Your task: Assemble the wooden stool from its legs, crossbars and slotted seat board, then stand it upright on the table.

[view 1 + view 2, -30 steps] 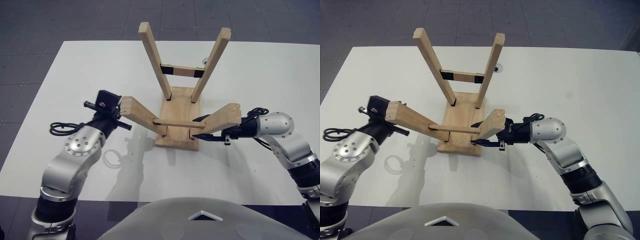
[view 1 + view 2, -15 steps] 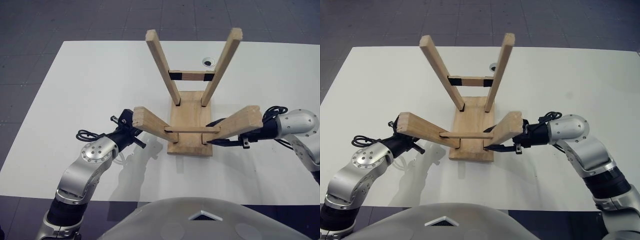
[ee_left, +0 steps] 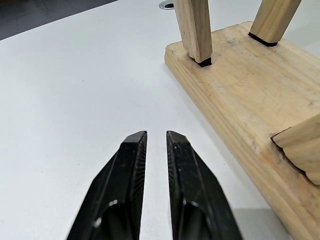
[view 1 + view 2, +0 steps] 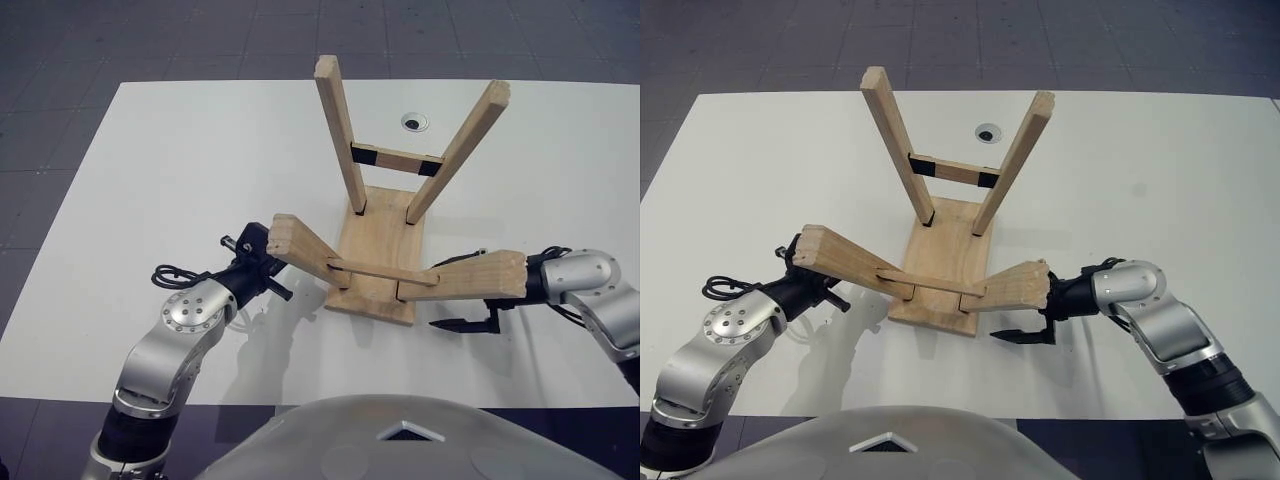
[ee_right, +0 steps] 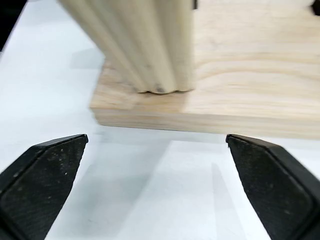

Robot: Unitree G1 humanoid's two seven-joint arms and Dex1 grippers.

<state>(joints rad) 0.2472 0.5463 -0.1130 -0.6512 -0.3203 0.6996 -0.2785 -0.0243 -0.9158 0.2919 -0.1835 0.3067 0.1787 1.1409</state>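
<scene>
The wooden stool lies upside down, its seat board (image 4: pixel 378 262) flat on the white table (image 4: pixel 180 170). Two far legs (image 4: pixel 338 130) stand up from it, joined by a crossbar (image 4: pixel 398 159). The near-left leg (image 4: pixel 300 248) and near-right leg (image 4: pixel 468 277) splay toward me, joined by a crossbar (image 4: pixel 372 271). My left gripper (image 3: pixel 156 134) is shut with nothing in it, low over the table beside the board's left edge and behind the near-left leg. My right gripper (image 5: pixel 156 139) is open beneath the near-right leg's end, one finger (image 4: pixel 465 323) showing under it.
A round cable hole (image 4: pixel 412 122) sits in the table behind the stool. A black cable (image 4: pixel 175 275) loops off my left wrist. The table's left, right and far parts are bare white surface, with dark floor beyond its edges.
The stool has shifted closer to me. My right gripper has drawn back from the board's right edge toward the near-right leg's end. The left gripper came in lower and closer.
</scene>
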